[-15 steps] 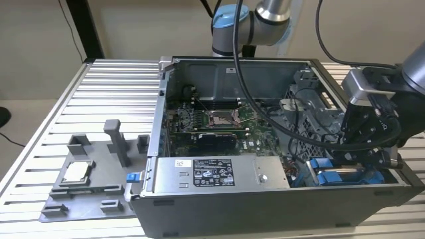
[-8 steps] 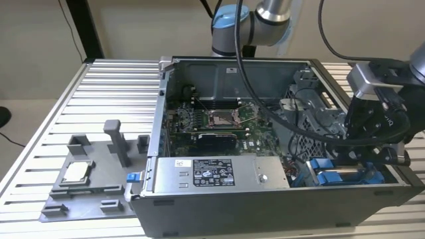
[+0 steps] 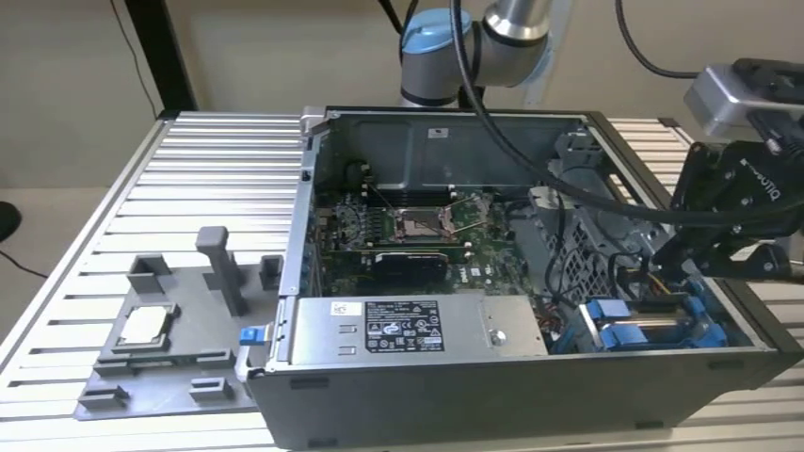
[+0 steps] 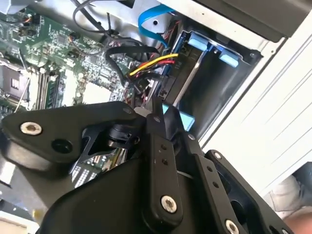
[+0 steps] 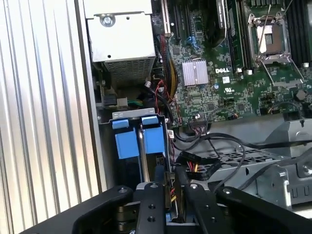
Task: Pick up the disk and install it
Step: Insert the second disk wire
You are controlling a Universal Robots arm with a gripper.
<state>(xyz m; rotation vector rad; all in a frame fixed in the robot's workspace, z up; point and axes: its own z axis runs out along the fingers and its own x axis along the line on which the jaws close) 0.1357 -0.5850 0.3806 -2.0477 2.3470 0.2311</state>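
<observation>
1. The gripper [image 3: 703, 268] hangs over the drive bay corner of the open computer case [image 3: 503, 395], at the exterior view's right. Its black body covers the jaws there, so from that side I cannot tell how they stand.
2. In both wrist views the jaws sit narrow, close together on a thin edge going down into the bay. That edge seems to belong to the disk [image 5: 168, 195], though most of it is hidden by the gripper [image 5: 167, 209] and the bundle of cables [image 5: 195, 168].
3. The blue carrier tabs [image 5: 141, 136] stand side by side in the bay slot just beside the jaws; the drive's label is out of sight.
4. The grey power-supply box [image 3: 415, 328] lies along the case's near wall, the motherboard [image 3: 415, 231] behind it.
5. The case rests on a ribbed metal worktop [image 3: 214, 179]. Beside the case lies a grey fixture tray [image 3: 176, 363] with a small square silver chip [image 3: 145, 325].
6. A plain pale wall [image 3: 277, 47] stands behind the case.
</observation>
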